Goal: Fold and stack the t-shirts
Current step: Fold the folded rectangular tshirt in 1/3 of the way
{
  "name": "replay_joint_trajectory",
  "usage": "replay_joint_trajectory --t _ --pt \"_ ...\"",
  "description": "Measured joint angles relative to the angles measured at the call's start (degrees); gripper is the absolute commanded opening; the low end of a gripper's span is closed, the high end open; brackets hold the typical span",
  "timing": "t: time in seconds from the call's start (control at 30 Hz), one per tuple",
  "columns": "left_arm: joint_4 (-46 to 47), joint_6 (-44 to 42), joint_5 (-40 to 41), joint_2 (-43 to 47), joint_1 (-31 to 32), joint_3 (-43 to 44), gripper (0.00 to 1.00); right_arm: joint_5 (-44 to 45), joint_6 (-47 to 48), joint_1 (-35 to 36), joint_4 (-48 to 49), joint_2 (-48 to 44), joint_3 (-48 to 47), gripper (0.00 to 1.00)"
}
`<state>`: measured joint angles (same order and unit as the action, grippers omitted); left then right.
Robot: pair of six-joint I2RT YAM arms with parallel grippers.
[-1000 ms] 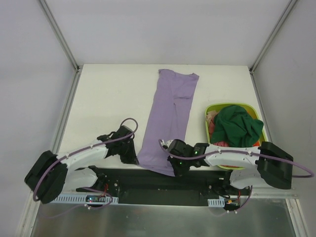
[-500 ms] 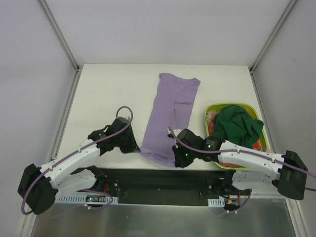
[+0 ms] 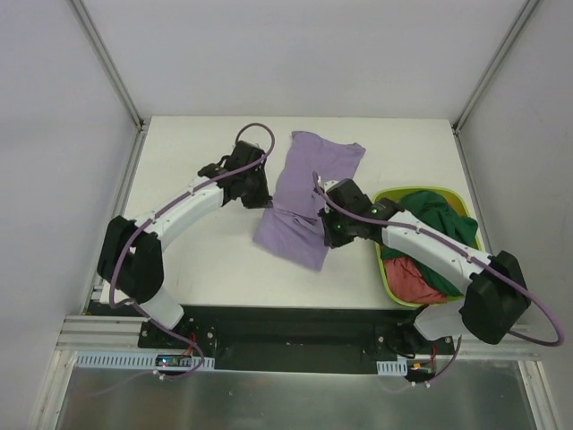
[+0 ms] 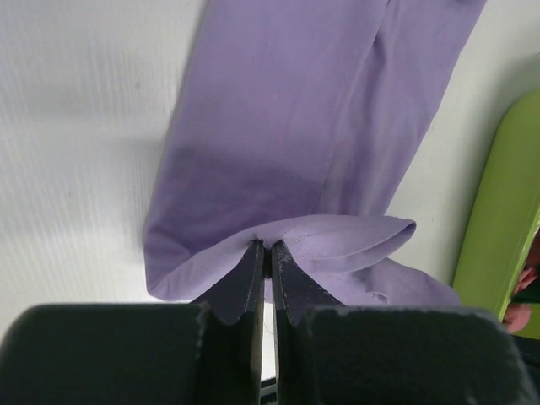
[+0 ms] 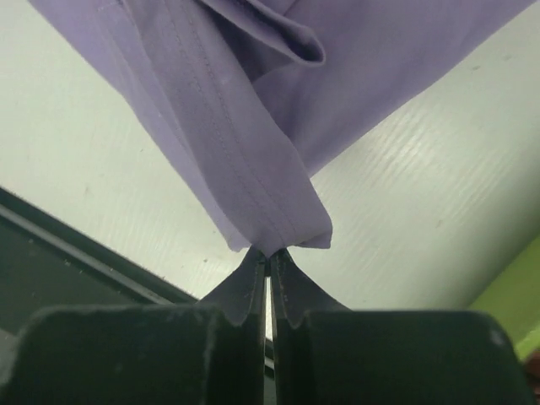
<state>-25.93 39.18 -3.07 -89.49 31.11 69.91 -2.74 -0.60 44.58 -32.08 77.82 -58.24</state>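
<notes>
The lavender t-shirt (image 3: 300,202) lies lengthwise mid-table, its near end lifted and doubled back over itself. My left gripper (image 3: 262,193) is shut on its left hem corner, and in the left wrist view (image 4: 267,247) it pinches a fold of the lavender cloth (image 4: 304,110). My right gripper (image 3: 333,235) is shut on the right hem corner, and in the right wrist view (image 5: 268,253) the cloth (image 5: 253,101) hangs from the tips. A dark green t-shirt (image 3: 439,215) and a red-pink t-shirt (image 3: 412,278) lie in the basket.
The lime-green basket (image 3: 387,269) stands at the right, close to my right arm; its rim shows in the left wrist view (image 4: 498,194) and the right wrist view (image 5: 515,304). The black mounting rail (image 3: 286,322) runs along the table's near edge.
Both grippers have carried the lavender shirt's near hem up and away from the bases toward the far end. The shirt now looks shorter, folded over itself.
</notes>
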Motion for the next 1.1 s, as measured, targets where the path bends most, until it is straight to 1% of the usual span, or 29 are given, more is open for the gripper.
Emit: replay_joint_trajectory --t 0.13,0.3,0.57,0.93,1.1 --pt "0.1 -2.4 -3.0 -5.8 -2.6 6.1 0.00 0.1 2.3 -4.6 -0.2 3.7 -3.6 0.01" --pt "-0.2 -4.1 -5.7 -10.8 -5.3 11.3 0.00 -0.9 4.1 -9.2 -0.1 8.0 -7.6 0.01" --pt "0.0 -6.6 -7.6 -20.5 -6.1 21.1 0.00 -2.9 5.9 -14.0 0.1 14.4 -12.6 0.01" --pt "-0.2 -7.1 -12.0 -30.7 -8.9 28.3 0.00 -6.8 6.8 -18.3 1.0 23.6 -17.6 0.01" --pt "-0.2 -7.1 -14.6 -34.0 -9.6 30.6 0.00 -7.3 6.5 -18.9 1.9 25.4 -18.0 0.01"
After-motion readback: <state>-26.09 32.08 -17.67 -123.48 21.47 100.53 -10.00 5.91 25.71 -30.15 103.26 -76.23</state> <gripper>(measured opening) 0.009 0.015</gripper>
